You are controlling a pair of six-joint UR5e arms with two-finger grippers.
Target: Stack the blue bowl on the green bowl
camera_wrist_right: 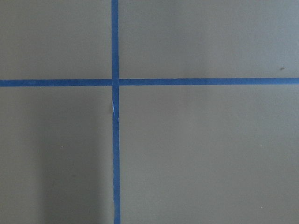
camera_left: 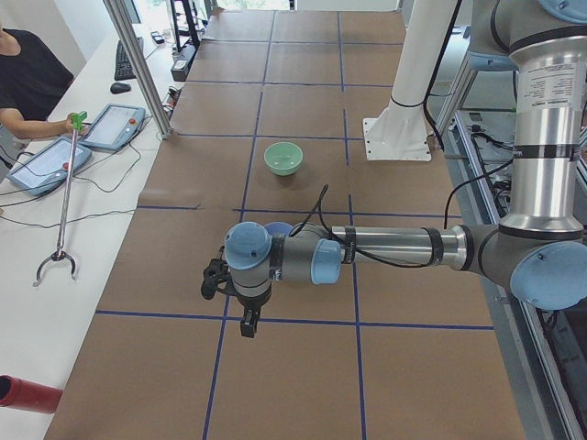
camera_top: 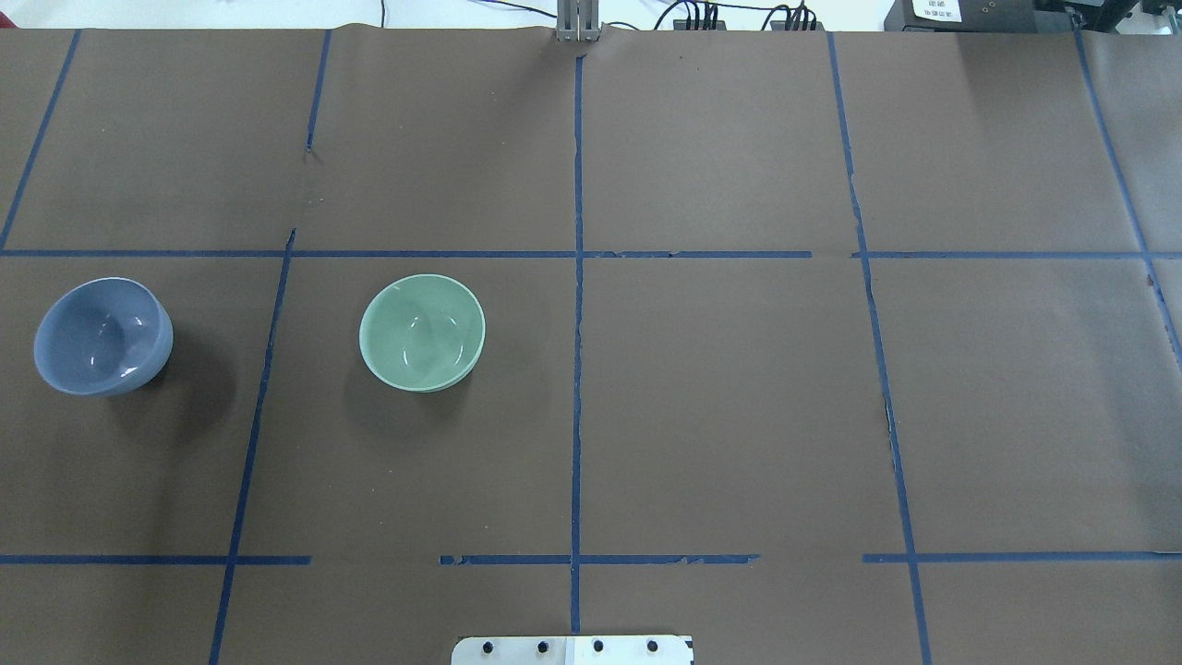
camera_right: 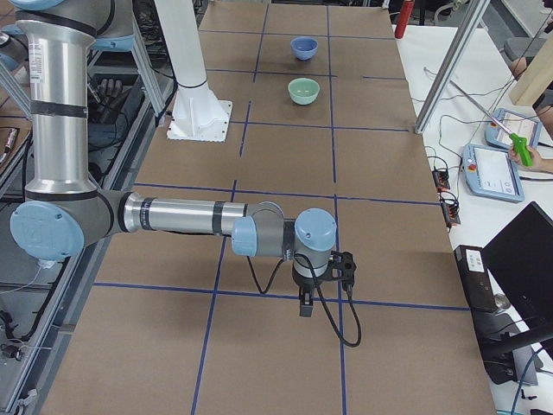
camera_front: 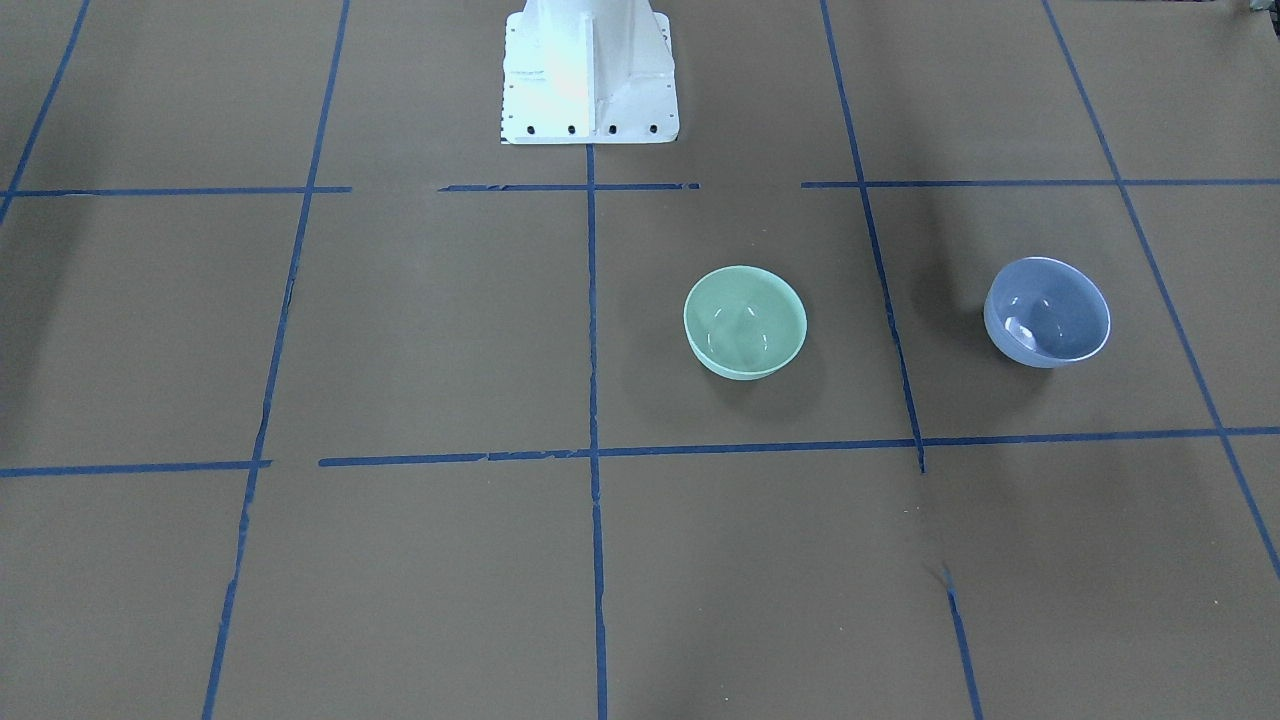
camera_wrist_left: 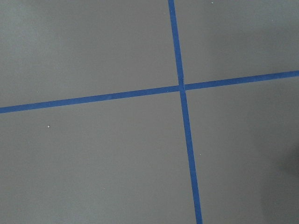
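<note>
Blue bowl (camera_top: 102,337) apart from left end effector (camera_left: 247,325), green bowl (camera_top: 422,332) beyond

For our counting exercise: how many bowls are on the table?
2. The blue bowl sits far on the robot's left; the green bowl sits nearer the centre, apart from it.

In the left side view, the left arm (camera_left: 385,246) hides most of the blue bowl (camera_left: 280,228); only a bit peeks out near the middle. The left gripper (camera_left: 248,330) there, and the right gripper (camera_right: 305,309) low in the right side view, are too small to tell if their fingers are apart. The base (camera_front: 590,90) is cut off at the front view's top edge.
</note>
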